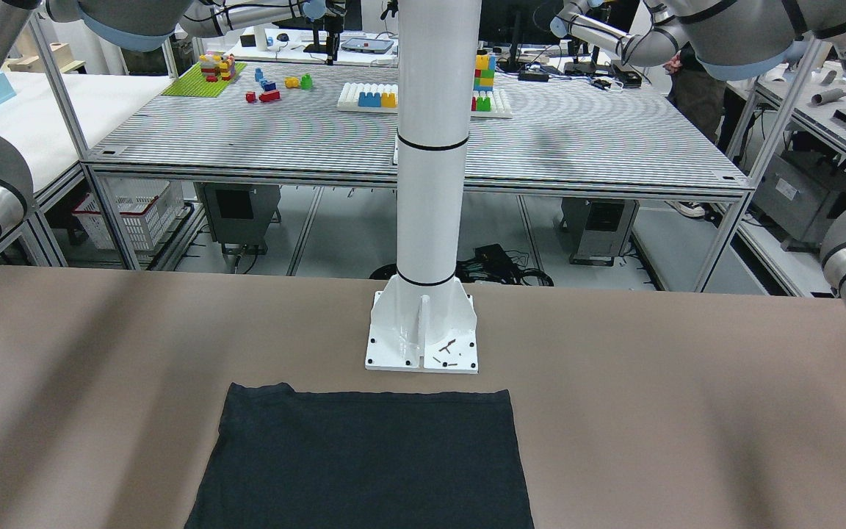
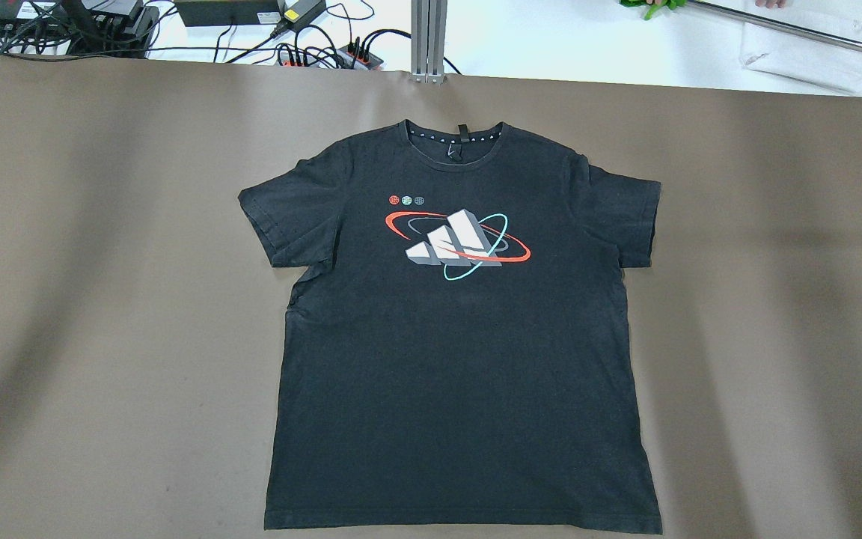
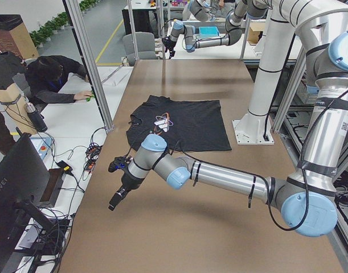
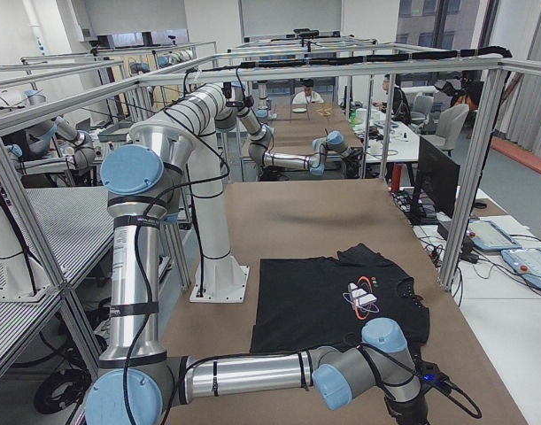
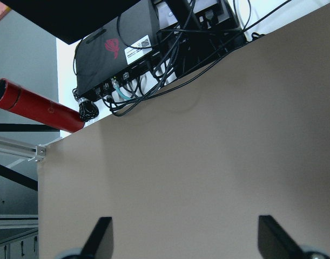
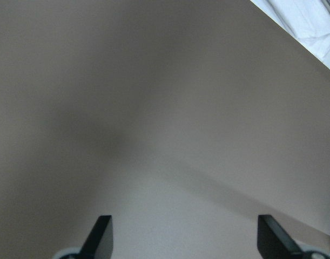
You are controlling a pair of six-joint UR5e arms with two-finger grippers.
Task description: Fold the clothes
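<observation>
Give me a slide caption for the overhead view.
A black T-shirt with a printed logo lies flat, unfolded, on the brown table, collar toward the far edge.

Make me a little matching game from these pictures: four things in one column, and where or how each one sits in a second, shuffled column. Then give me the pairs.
Things
1. black short-sleeved fabric T-shirt with a printed logo
2. tall white metal pillar
3. left pincer
4. red cylindrical tube

Places or states
A. open, above bare brown tabletop
B. stands upright near the shirt's hem
C. beyond the table's edge, beside black cables
D. spread flat, print facing up

Pairs: 1-D, 2-B, 3-A, 4-C.
</observation>
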